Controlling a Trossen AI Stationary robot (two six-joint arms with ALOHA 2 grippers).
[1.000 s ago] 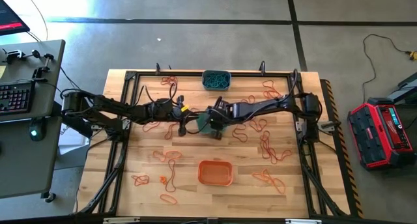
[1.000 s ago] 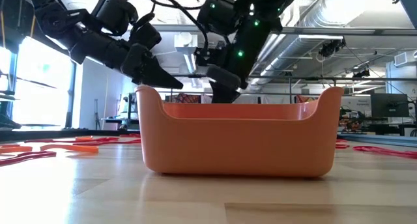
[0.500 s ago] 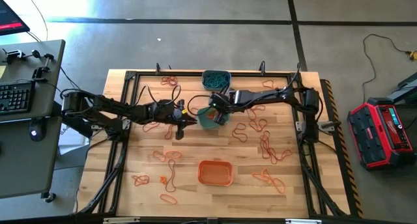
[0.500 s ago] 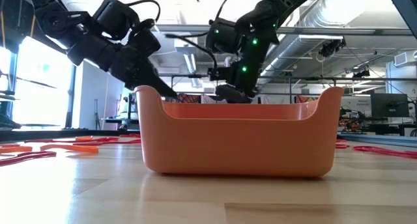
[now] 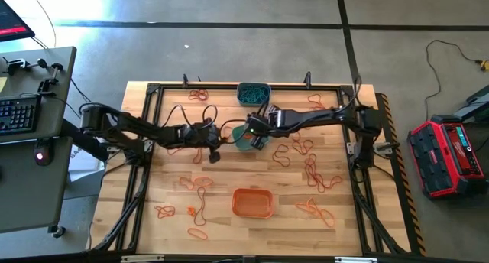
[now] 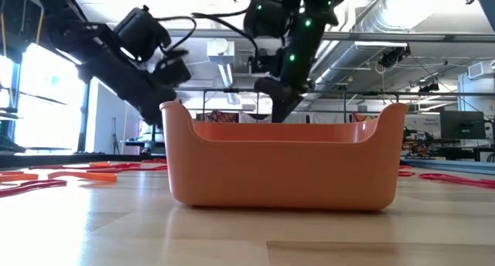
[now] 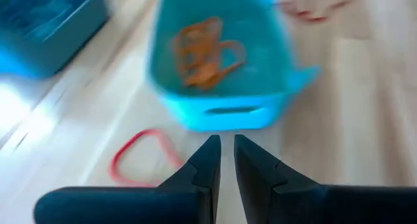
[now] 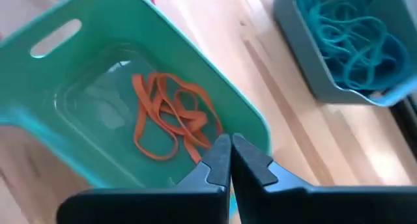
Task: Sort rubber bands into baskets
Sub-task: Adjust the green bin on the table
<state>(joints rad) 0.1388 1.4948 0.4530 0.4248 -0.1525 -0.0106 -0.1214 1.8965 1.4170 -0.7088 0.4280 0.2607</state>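
My two hands met at the teal basket (image 5: 246,137) in the middle of the table (image 5: 153,217).

My right hand (image 8: 229,160) was over the far right rim of the teal basket (image 8: 124,126), its fingers pressed nearly together with nothing between them that I could see; orange bands (image 8: 171,116) lay in a tangle on the basket's floor. My left hand (image 7: 223,160) hung low just beside the same basket (image 7: 221,61), its fingers clenched nearly shut and empty, with a red band (image 7: 140,159) on the wood close by. The grey-blue basket (image 5: 253,93) sat at the far edge, full of teal bands (image 8: 348,42). The orange basket (image 5: 252,202) stood near the front edge. Loose bands (image 5: 317,175) were scattered across the table.
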